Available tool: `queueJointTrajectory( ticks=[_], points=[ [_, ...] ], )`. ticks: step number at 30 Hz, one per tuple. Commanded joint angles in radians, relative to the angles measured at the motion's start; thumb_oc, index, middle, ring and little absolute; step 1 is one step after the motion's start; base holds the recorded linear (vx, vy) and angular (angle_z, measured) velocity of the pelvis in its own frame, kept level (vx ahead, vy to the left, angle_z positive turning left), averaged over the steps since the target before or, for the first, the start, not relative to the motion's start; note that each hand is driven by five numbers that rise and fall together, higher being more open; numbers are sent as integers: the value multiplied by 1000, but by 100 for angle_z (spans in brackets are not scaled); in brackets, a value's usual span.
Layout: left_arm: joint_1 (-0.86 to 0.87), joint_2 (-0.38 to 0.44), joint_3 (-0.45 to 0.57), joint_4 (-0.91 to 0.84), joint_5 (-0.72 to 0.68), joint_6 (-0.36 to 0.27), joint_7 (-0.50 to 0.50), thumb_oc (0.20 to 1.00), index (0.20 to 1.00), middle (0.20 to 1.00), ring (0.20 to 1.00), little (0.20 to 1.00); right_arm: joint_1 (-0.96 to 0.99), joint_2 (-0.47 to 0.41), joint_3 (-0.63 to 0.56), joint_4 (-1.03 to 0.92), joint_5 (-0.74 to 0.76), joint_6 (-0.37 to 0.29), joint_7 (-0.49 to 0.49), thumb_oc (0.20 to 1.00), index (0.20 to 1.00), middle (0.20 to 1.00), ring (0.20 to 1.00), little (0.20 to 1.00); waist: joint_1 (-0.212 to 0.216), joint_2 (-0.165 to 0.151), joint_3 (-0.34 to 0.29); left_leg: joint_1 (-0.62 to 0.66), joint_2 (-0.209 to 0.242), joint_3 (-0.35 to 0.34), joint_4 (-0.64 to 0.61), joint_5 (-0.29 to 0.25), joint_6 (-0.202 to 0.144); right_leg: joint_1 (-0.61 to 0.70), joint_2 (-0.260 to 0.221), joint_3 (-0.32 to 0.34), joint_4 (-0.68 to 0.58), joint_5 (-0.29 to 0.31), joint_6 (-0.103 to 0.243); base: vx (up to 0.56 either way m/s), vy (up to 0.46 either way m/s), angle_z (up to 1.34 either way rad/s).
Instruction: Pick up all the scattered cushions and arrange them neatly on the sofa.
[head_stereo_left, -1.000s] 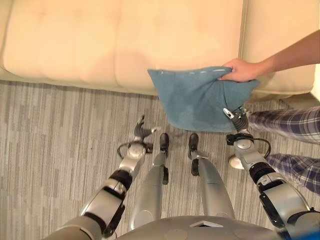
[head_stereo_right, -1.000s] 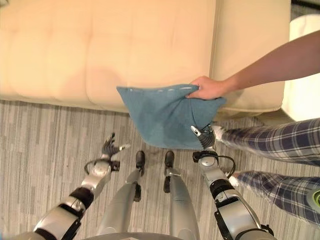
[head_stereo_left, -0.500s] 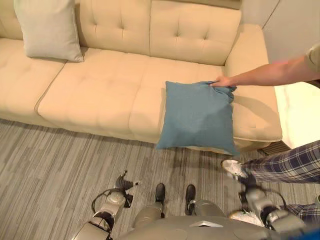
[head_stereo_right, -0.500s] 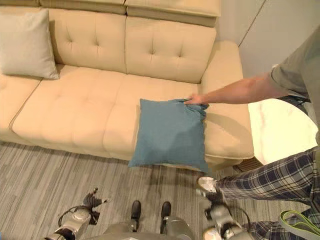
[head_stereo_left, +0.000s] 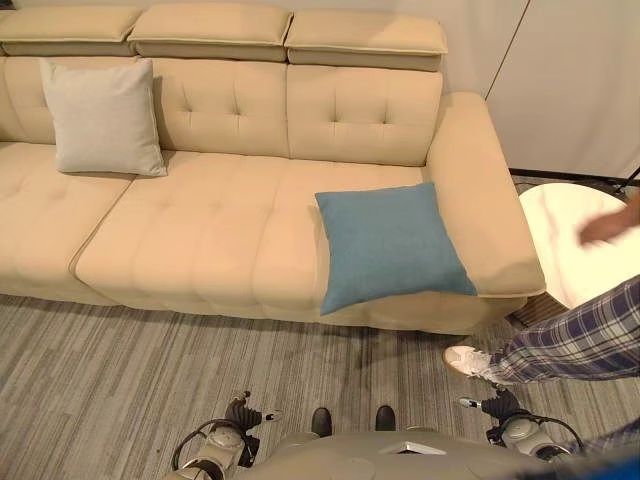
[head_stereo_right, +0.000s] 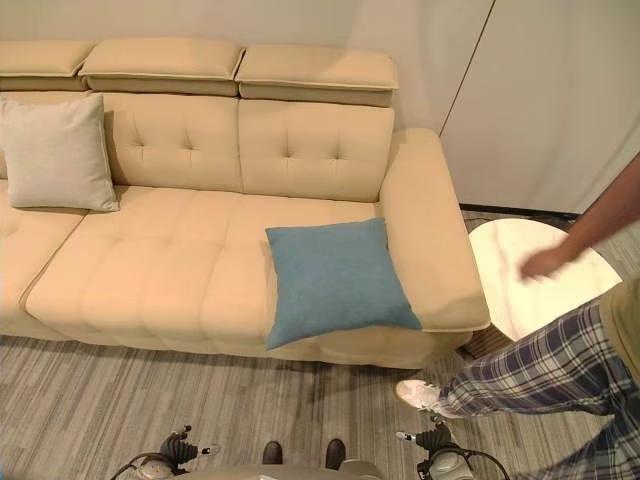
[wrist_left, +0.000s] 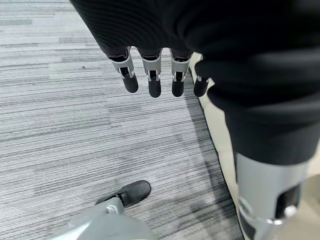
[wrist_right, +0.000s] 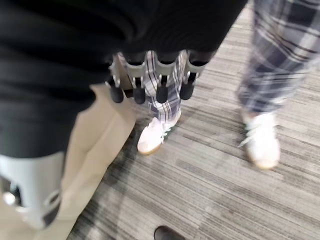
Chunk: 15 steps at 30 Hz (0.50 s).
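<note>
Sofa (head_stereo_left: 200, 230): cream, tufted, standing on grey striped carpet (head_stereo_left: 100, 370)
Blue cushion (head_stereo_left: 390, 245): lying flat on the seat, just beside the right armrest, one corner overhanging the front edge
Beige cushion (head_stereo_left: 100, 115): leaning upright against the backrest
Left hand (wrist_left: 155, 75): hanging low over the carpet, fingers relaxed, holding nothing
Right hand (wrist_right: 150, 80): hanging low, fingers relaxed, holding nothing
Person (head_stereo_right: 560, 370): standing by the armrest in plaid trousers, reaching over a round white table (head_stereo_right: 520, 280)

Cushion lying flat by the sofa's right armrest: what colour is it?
The cushion is plain blue; the left eye view shows it best.
</note>
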Motion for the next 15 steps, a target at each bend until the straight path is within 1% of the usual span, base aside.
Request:
queueJointTrajectory(
  ticks=[1,3,5,6,7,8,9,10,11,12,13,15],
  points=[
    [-48,10,55,32,49,-5,-2,1000,1000,1000,1000,1000,-19,17,13,14,-16,-4,-2,1000,1000,1000,1000,1000,9,-62,22,4,-26,12,-4,-46,-35,76,-78,-4,-84,35,122,0,0,0],
    [-47,8,53,31,51,-6,-2,1000,1000,1000,1000,1000,-20,16,14,15,-18,-4,-1,1000,1000,1000,1000,1000,11,-62,26,9,-28,9,-4,-51,-31,77,-80,-1,-80,34,123,11,41,-1],
    [-49,7,51,31,51,-4,-3,1000,1000,1000,1000,1000,-28,13,21,12,-27,0,0,1000,1000,1000,1000,1000,18,-64,42,-2,-36,-4,25,-65,-16,66,-86,10,-60,35,124,-22,61,-7],
    [-50,7,51,31,51,-4,-3,1000,1000,1000,1000,1000,-28,13,21,12,-27,0,0,1000,1000,1000,1000,1000,18,-64,42,-2,-36,-4,26,-66,-16,65,-86,10,-60,35,124,-39,99,-19],
    [-57,6,47,28,48,-3,-6,1000,1000,1000,1000,1000,-34,11,28,12,-33,2,1,1000,1000,1000,1000,1000,23,-69,54,-29,-47,-13,73,-87,-2,49,-95,17,-35,33,124,-17,85,-26],
    [-60,7,48,29,46,-3,-6,1000,1000,1000,1000,1000,-39,11,29,11,-33,5,2,1000,1000,1000,1000,1000,23,-70,57,-37,-50,-16,83,-91,2,42,-98,19,-20,32,124,-40,161,-15],
    [-67,13,45,26,43,-3,-10,1000,1000,1000,1000,1000,-48,12,31,-3,-29,4,4,1000,1000,1000,1000,1000,24,-71,75,-55,-57,-19,110,-100,16,6,-105,25,57,21,125,-25,118,-10],
    [-71,15,42,26,44,-2,-12,1000,1000,1000,1000,1000,-53,12,33,-3,-30,7,7,1000,1000,1000,1000,1000,23,-71,81,-58,-58,-20,117,-102,21,-8,-107,29,90,21,125,-32,148,-13],
    [-77,22,35,25,50,-3,-15,1000,1000,1000,1000,1000,-62,11,42,-7,-33,8,5,1000,1000,1000,1000,1000,18,-67,97,-58,-58,-20,122,-104,30,-44,-105,31,158,18,126,52,102,-14],
    [-80,23,32,24,51,-5,-16,1000,1000,1000,1000,1000,-68,11,44,-14,-30,5,4,1000,1000,1000,1000,1000,14,-63,97,-45,-61,-21,114,-107,33,-59,-100,35,176,15,123,125,71,-15],
    [-80,23,30,22,50,-6,-15,1000,1000,1000,1000,1000,-70,9,49,-24,-29,4,3,1000,1000,1000,1000,1000,13,-62,100,-30,-63,-14,105,-111,32,-69,-95,30,158,22,118,180,-2,-8],
    [-82,19,28,18,41,-7,-18,1000,1000,1000,1000,1000,-79,3,61,-33,-40,7,-1,1000,1000,1000,1000,1000,11,-67,96,-12,-66,-8,96,-127,31,-111,-83,-6,78,67,118,187,-103,-36]
  ],
)
